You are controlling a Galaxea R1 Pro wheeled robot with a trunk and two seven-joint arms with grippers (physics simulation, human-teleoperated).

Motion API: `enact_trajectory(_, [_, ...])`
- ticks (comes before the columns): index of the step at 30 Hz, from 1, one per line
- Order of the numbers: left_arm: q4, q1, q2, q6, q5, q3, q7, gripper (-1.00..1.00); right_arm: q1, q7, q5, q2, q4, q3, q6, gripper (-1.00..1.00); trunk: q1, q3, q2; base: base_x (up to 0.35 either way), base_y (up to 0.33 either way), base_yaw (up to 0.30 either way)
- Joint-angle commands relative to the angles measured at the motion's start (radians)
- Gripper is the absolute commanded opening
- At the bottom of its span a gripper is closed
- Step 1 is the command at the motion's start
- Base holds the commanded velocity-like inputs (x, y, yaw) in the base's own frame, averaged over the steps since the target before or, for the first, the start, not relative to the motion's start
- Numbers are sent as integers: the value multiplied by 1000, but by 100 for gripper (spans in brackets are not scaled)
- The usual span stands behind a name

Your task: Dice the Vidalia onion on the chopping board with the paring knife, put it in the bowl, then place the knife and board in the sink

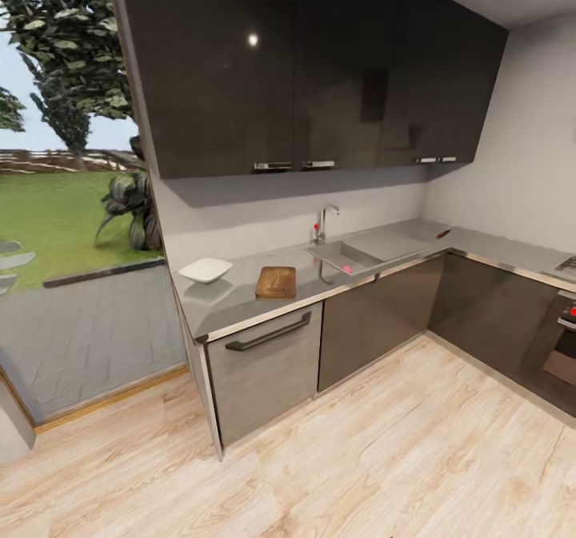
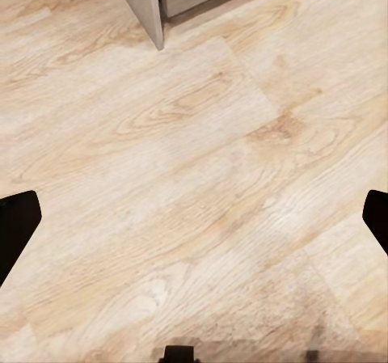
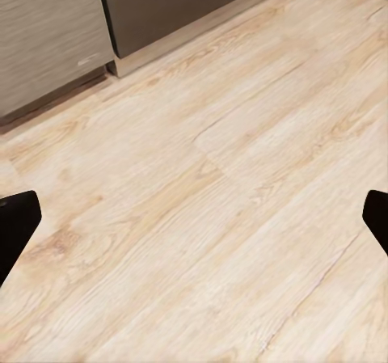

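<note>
Wood floor (image 2: 202, 177) beneath both my grippers (image 2: 194, 217) (image 3: 194, 217), fingers spread wide, holding nothing. Vidalia onion (image 1: 346, 268): far ahead in the sink (image 1: 352, 255); likely light, firm, smooth, prone to roll; grasp across its middle. Chopping board (image 1: 276, 281), bowl (image 1: 206, 269), paring knife (image 1: 442, 234) on countertop (image 1: 240, 302).

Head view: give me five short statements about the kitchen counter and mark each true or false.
1. The chopping board lies on the countertop between the bowl and the sink. True.
2. The Vidalia onion sits on the chopping board. False: it lies in the sink basin.
3. The bowl holds diced onion. False: it looks empty.
4. The paring knife lies on the countertop past the sink's drainboard, far from the board. True.
5. The left claw is closed on the knife. False: its fingers stand wide apart over bare wooden floor.
</note>
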Motion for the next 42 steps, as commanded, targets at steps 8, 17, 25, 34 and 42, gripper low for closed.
enact_trajectory(8, [-1,1,0,-2,1,1,0,100,-1,0,0,1,0,-3,-2,100,-30,24,55,0,0,0])
enact_trajectory(17, [-2,0,0,-2,1,1,0,100,-1,0,0,1,0,-3,-2,100,-65,52,118,0,0,0])
enact_trajectory(25, [-2,0,0,-2,1,1,0,100,-1,0,0,1,0,-3,-3,100,-88,71,160,0,0,0])
enact_trajectory(34, [2,0,15,-2,1,-1,-2,100,-1,1,0,1,0,-2,-6,100,-88,71,160,0,0,0])
enact_trajectory(42, [-3,0,34,-2,1,0,-2,100,-1,0,3,4,-8,-1,-8,100,-88,71,160,78,139,0])
